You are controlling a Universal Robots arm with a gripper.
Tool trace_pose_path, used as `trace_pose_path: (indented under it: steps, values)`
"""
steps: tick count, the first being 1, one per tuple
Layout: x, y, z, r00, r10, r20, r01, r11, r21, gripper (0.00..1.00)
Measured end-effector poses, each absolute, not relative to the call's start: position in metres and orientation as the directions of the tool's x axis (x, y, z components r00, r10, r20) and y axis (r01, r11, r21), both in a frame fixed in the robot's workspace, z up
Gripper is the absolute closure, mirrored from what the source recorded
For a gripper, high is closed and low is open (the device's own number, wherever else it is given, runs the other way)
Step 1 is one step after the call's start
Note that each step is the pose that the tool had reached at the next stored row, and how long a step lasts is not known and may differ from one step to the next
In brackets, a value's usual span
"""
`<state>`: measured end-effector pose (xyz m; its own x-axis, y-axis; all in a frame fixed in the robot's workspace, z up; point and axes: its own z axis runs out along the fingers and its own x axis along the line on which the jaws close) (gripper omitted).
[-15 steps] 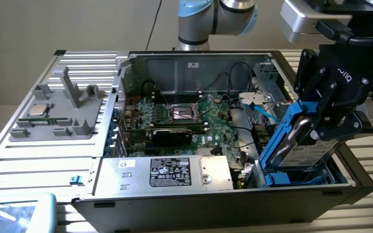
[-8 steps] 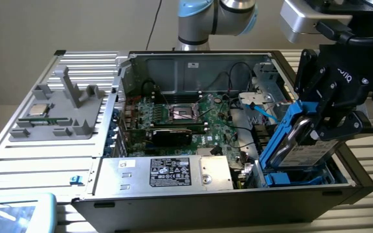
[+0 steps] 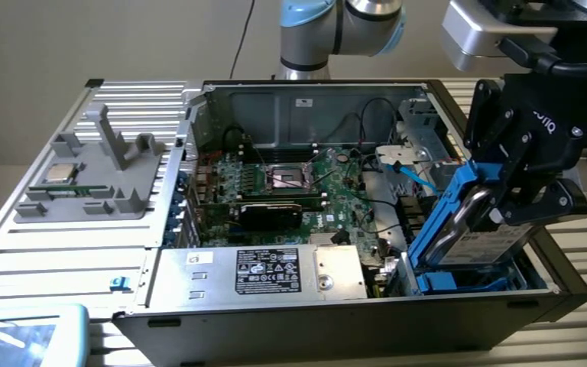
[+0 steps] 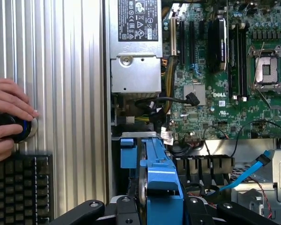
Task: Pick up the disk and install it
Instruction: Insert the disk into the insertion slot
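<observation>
The disk (image 3: 480,233), a grey drive with a white label in a bright blue carrier frame, hangs tilted on edge over the blue drive bay (image 3: 457,281) at the front corner of the open computer case (image 3: 324,306), on the exterior view's right. My black gripper (image 3: 518,197) is shut on it from above. In the wrist view the disk (image 4: 152,173) shows edge-on between the black fingers (image 4: 86,212), just above the bay's blue rails (image 4: 129,154).
A silver power supply box (image 3: 273,271) with a black-and-white label lies beside the bay. The motherboard (image 3: 304,183) and a blue cable (image 3: 416,177) lie behind it. A grey fixture (image 3: 89,176) holds a small chip. A person's hand (image 4: 7,110) rests on a round knob by a keyboard (image 4: 18,187).
</observation>
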<state>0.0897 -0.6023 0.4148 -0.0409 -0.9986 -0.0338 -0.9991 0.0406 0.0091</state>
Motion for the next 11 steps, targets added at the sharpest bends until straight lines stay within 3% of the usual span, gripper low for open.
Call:
trace_pose_path:
  steps: [11]
  values:
    - [0.0896, -0.6024, 0.4093, -0.041, -0.999, -0.034, -0.999, 0.041, 0.009, 0.63]
